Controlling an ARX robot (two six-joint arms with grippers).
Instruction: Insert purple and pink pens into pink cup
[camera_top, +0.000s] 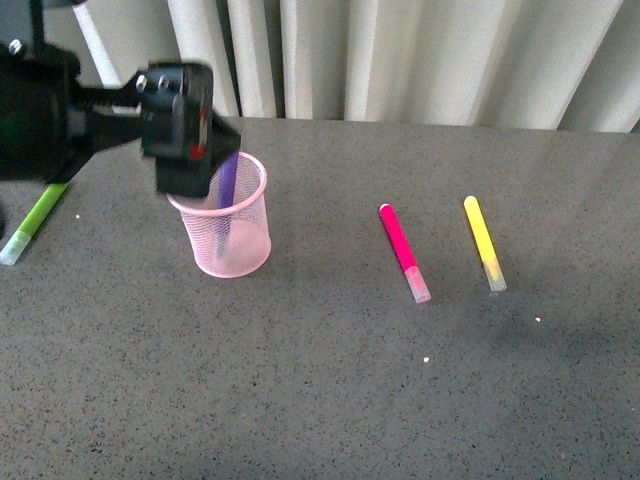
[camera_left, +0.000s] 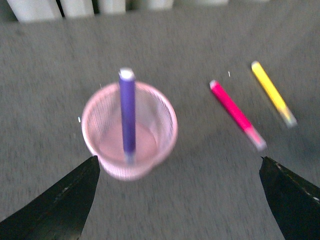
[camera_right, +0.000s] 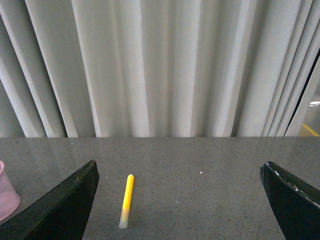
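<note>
A grey speckled table (camera_top: 330, 390) fills the front view, and a white pleated curtain (camera_top: 400, 50) hangs behind its far edge. The left gripper (camera_left: 178, 162) hangs over the pink cup (camera_top: 232, 240), jaws spread wide and pinching nothing. The right gripper (camera_right: 178, 167) is just as widely spread and also holds nothing (it shows only in its own wrist view). The cup stands upright, with the purple pen (camera_top: 228, 180) inside it, leaning on the rim. The pink pen (camera_top: 403, 252) lies flat at the cup's three o'clock, well apart, with a yellow marker (camera_top: 483, 242) beyond it. A green marker (camera_top: 35, 222) lies at nine o'clock.
</note>
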